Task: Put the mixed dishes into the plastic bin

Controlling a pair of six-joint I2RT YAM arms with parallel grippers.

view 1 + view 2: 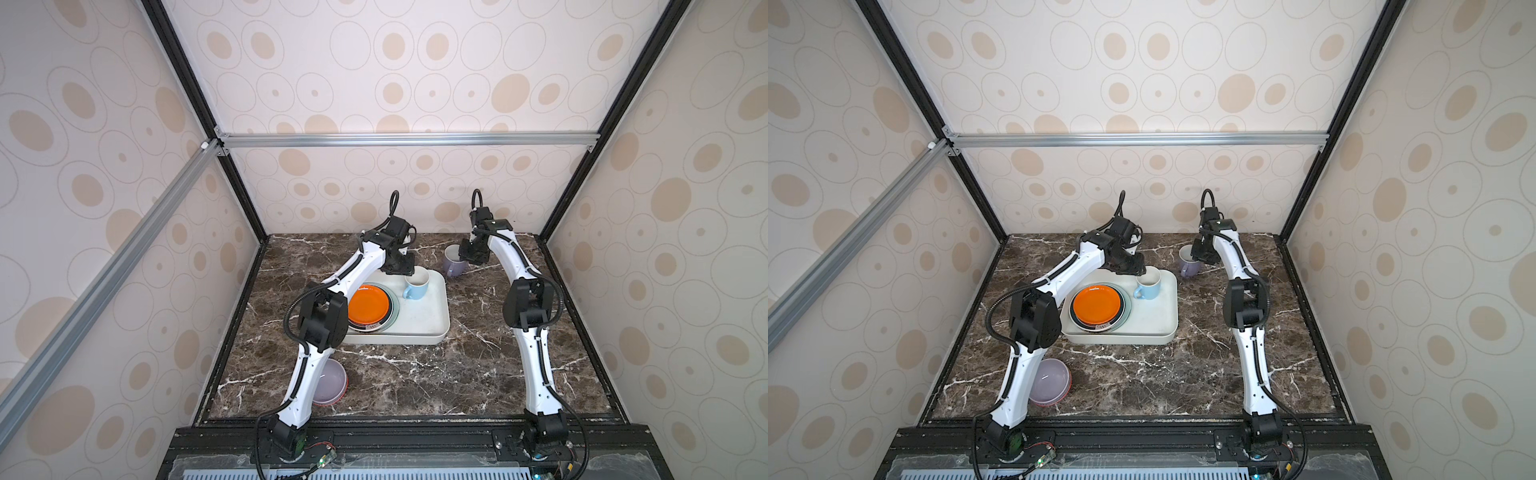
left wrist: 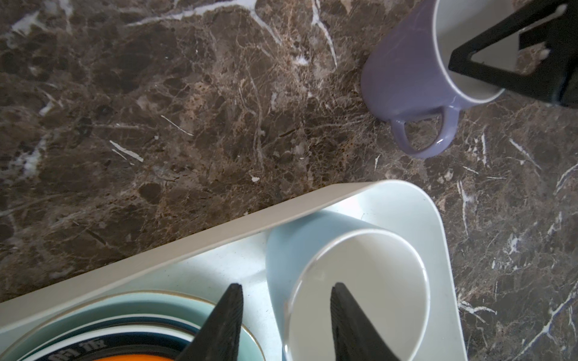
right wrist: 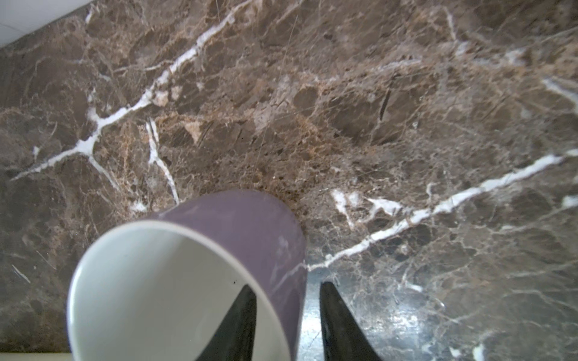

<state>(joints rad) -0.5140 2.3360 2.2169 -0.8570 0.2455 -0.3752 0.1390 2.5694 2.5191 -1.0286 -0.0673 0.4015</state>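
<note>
Nearest sat the lavender bowl [image 1: 332, 384], on the table [image 1: 415, 382] outside the plastic bin [image 1: 424, 320], where the orange plate [image 1: 368, 307] topped a stack.

On the left wrist, the left tool [image 2: 287, 286] stood released astride the blue mug [image 2: 312, 237], set in the bin.

On the right wrist, the right tool [image 3: 287, 285] straddled the wall of the lavender mug [image 3: 244, 218]. Whether it pinched yet was unclear. It should clench firmly, then lift straight.

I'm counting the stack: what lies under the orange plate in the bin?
Under the orange plate in the bin, only edges show: a black plate, a dark-rimmed white plate and a mint-green plate outermost. Their faces are covered, so anything else between cannot be seen.
</note>
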